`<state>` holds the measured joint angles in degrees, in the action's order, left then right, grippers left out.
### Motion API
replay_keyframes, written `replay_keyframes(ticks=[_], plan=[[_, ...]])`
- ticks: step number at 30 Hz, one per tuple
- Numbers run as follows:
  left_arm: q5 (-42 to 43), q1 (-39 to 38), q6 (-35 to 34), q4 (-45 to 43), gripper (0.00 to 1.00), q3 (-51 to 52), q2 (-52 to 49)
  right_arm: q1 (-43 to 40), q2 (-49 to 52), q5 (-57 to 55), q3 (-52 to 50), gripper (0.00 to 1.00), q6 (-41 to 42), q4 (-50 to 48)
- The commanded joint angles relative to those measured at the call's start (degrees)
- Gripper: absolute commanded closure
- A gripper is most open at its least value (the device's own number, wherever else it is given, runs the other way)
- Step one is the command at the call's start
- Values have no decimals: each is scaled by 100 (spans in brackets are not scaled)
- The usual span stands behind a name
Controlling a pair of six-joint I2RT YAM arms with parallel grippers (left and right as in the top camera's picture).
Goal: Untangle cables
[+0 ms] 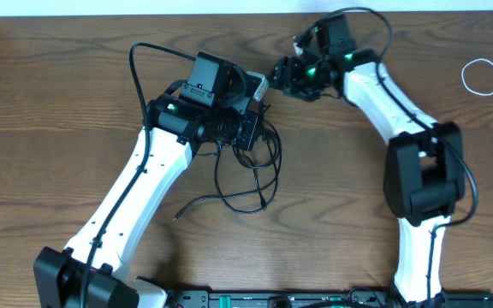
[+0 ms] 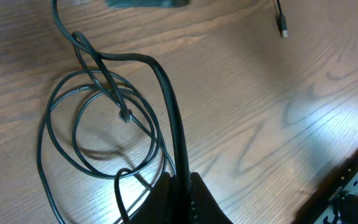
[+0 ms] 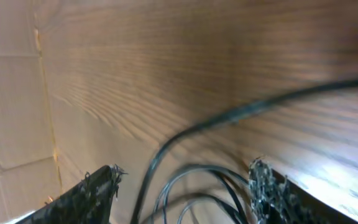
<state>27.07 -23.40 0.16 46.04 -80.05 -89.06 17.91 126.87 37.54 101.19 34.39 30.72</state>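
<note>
Left fingers (image 2: 160, 200) pinched the limp, light black cable (image 2: 172, 106), right fingers (image 3: 93, 196) stood spread; a plug end (image 2: 125, 116) seemed the surest hold.

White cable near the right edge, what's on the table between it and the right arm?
Nothing; the overhead view shows only bare wooden table between the white cable and the right arm.
</note>
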Motion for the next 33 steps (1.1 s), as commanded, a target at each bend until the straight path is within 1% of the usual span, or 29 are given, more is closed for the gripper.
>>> replay_keyframes(ticks=[1,3,4,5,6,8,12,17,23,33], plan=[[31,24,-26,0,93,-4,107,197,195,181,9,33,774,-459],[33,24,-26,4,92,-4,107,251,339,181,9,37,1005,-730],[33,24,-26,4,93,-4,107,273,387,181,9,44,1071,-778],[31,24,-26,4,92,-4,107,291,459,179,9,56,1102,-826],[31,24,-26,4,93,-4,107,304,522,140,9,72,1097,-839],[31,24,-26,4,93,-4,107,308,553,2,9,99,1043,-815],[31,24,-26,4,93,-4,107,236,457,-181,11,99,761,-986],[31,24,-26,7,93,-4,107,-127,-184,-59,11,99,592,-1388],[28,24,-26,22,93,-4,107,-835,-1318,411,11,99,581,-1694],[28,24,-24,24,93,-4,107,-2096,-2813,1117,13,99,581,-1679]])
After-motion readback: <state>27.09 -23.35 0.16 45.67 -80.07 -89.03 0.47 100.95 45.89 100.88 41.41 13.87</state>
